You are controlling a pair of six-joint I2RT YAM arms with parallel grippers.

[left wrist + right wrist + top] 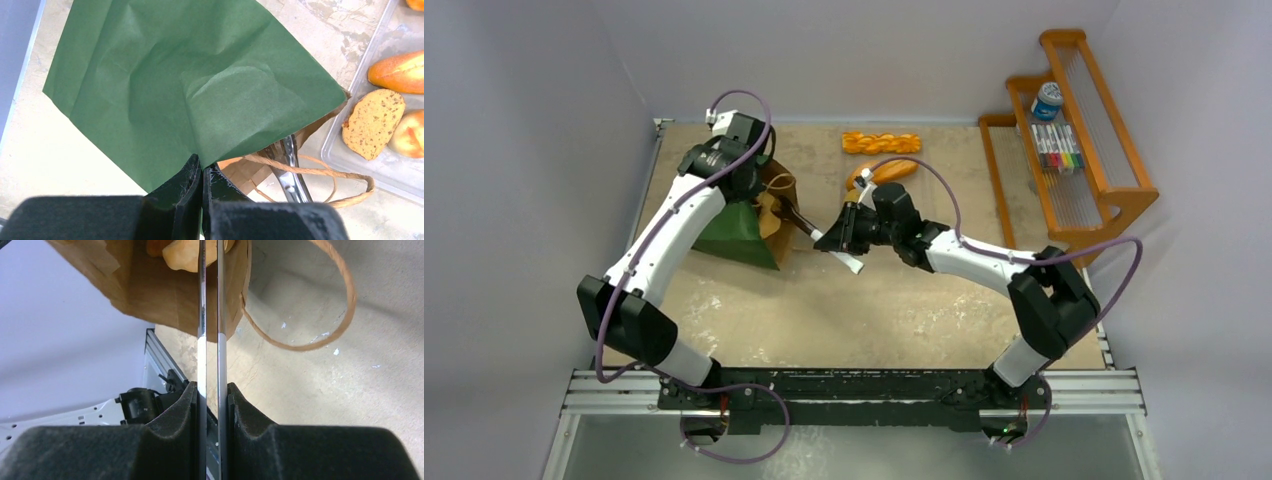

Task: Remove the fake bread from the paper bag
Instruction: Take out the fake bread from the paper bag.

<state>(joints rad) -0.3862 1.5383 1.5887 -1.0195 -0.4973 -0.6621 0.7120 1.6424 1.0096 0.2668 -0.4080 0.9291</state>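
Observation:
The dark green paper bag (742, 232) lies on its side at the table's left, its brown mouth toward the middle. My left gripper (201, 167) is shut on the bag's (190, 90) upper edge near the mouth. My right gripper (210, 387) is shut on the long metal tongs (201, 315), whose arms reach into the bag's kraft inside (160, 295). A pale bun of fake bread (187, 255) sits inside the bag at the tong tips; whether the tips pinch it is hidden. From above, the right gripper (832, 238) is just right of the bag mouth. A braided stick (881, 142) and an oblong loaf (886, 171) lie outside the bag.
A clear plastic tray (350, 155) right of the bag holds a round brown slice (372, 122), a loaf (397, 72) and a bun (407, 140). The bag's cord handles (325, 175) trail on the table. A wooden rack (1074, 130) with markers stands at the back right.

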